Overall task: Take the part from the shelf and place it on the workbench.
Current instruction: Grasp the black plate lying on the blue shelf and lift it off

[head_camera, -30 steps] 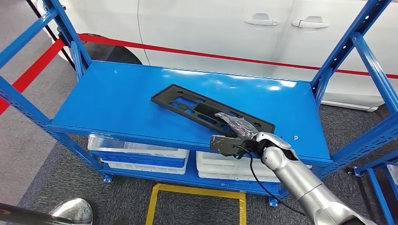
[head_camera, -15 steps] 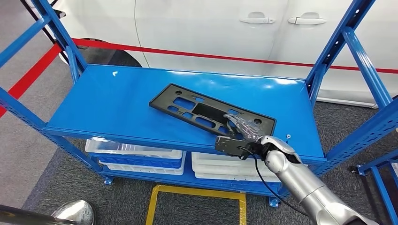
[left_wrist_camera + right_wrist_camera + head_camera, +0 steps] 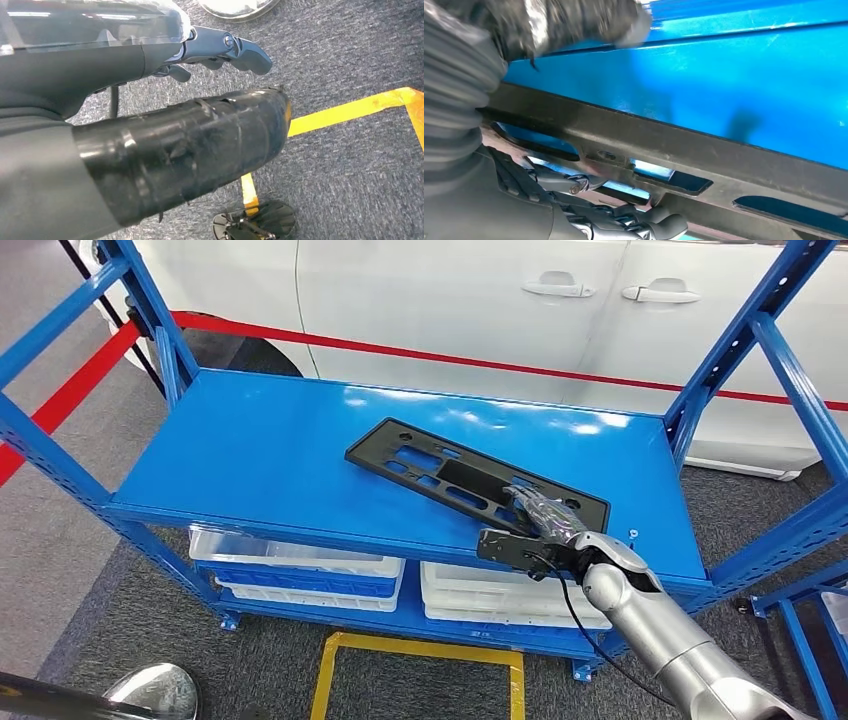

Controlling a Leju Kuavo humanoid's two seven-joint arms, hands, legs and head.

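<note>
A long black plastic part [image 3: 440, 470] with several cut-outs lies slantwise on the blue shelf top [image 3: 250, 450]. My right hand [image 3: 545, 525] grips its near right end, close to the shelf's front edge. In the right wrist view the part [image 3: 724, 155] runs between the thumb [image 3: 574, 20] on one side and the fingers [image 3: 644, 225] on the other, hooked at its slots. My left hand [image 3: 165, 125] hangs over the grey carpet and holds nothing, with its fingers [image 3: 235, 47] apart from the thumb.
Blue uprights [image 3: 740, 340] frame the shelf at both ends. White bins [image 3: 300, 570] sit on the lower level. Behind the shelf stand a white car [image 3: 450, 300] and a red barrier tape [image 3: 90, 370]. Yellow floor marking [image 3: 420, 645] lies in front.
My right hand has slid a little to the right along the shelf, and the black part has shifted with it. The camera swayed slightly in between.
</note>
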